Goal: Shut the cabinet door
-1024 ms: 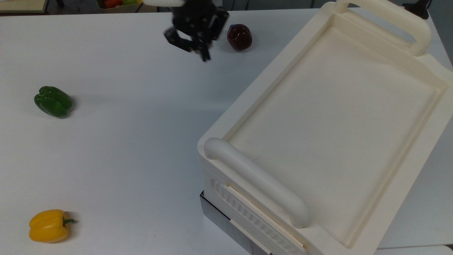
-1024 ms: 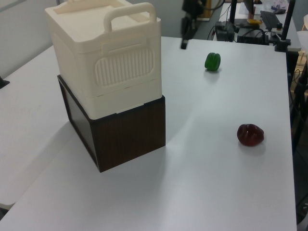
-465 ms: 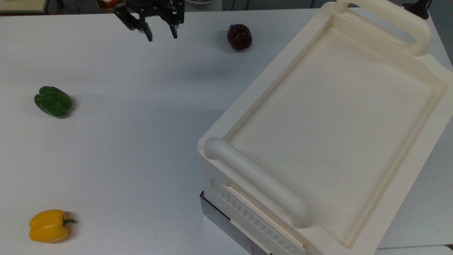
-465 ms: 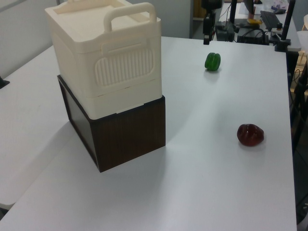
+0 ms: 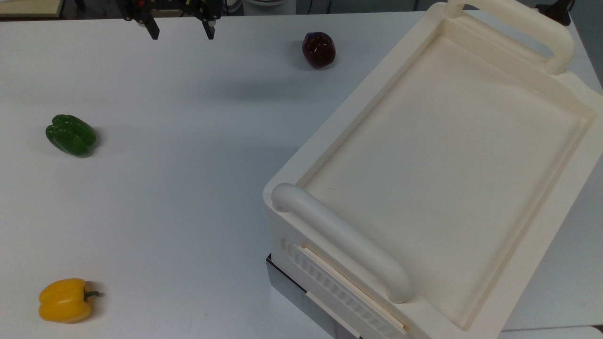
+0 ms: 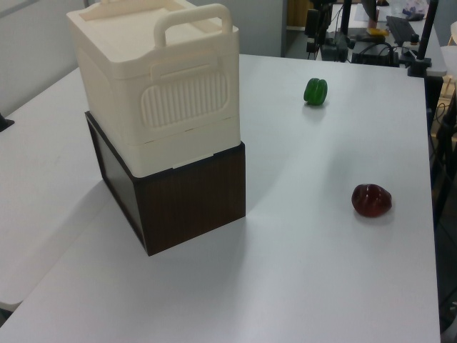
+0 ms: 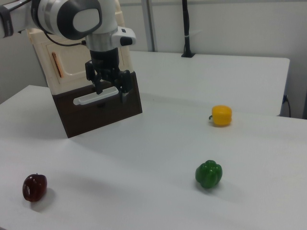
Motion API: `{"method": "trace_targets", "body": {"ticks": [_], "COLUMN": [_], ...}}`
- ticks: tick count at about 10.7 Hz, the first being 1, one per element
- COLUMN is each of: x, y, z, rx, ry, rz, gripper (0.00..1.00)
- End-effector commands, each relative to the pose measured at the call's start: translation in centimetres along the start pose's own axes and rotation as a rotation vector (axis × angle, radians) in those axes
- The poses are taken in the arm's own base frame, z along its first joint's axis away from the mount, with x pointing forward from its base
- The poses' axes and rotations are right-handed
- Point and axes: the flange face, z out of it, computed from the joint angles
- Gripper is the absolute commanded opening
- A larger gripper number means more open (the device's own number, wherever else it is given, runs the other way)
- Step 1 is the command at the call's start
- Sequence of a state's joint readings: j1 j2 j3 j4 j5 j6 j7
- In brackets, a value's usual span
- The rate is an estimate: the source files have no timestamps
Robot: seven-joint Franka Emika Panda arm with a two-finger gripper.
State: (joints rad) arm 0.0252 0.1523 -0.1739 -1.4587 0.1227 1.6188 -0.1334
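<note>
We see the gripper [image 5: 179,29] hanging with its fingers spread apart and holding nothing, well away from the cabinet [image 5: 438,155], above the table [image 5: 179,188]. The cabinet door [image 7: 72,60] lies flush against the cabinet's side. Nearest the cabinet is a dark red pepper [image 5: 319,49].

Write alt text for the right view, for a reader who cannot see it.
A robot arm's open gripper hangs above a white table, in front of a cream cabinet on a dark base. A yellow pepper, a green pepper and a dark red pepper lie scattered on the table.
</note>
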Motion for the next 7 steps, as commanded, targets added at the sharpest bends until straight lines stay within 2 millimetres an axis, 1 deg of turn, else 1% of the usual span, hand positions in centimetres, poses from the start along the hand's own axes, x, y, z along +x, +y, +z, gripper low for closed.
{"method": "trace_targets", "body": {"ticks": [1, 3, 7], "x": [-1.40, -1.26, -1.33], "y": [0.85, 0.59, 0.75], "z": [-1.17, -0.80, -0.96], "rx": [-0.029, -0.035, -0.035], "ry": [-0.016, -0.023, -0.020], "rz": [0.033, 0.044, 0.088], "gripper": [1.00, 1.00, 1.00]}}
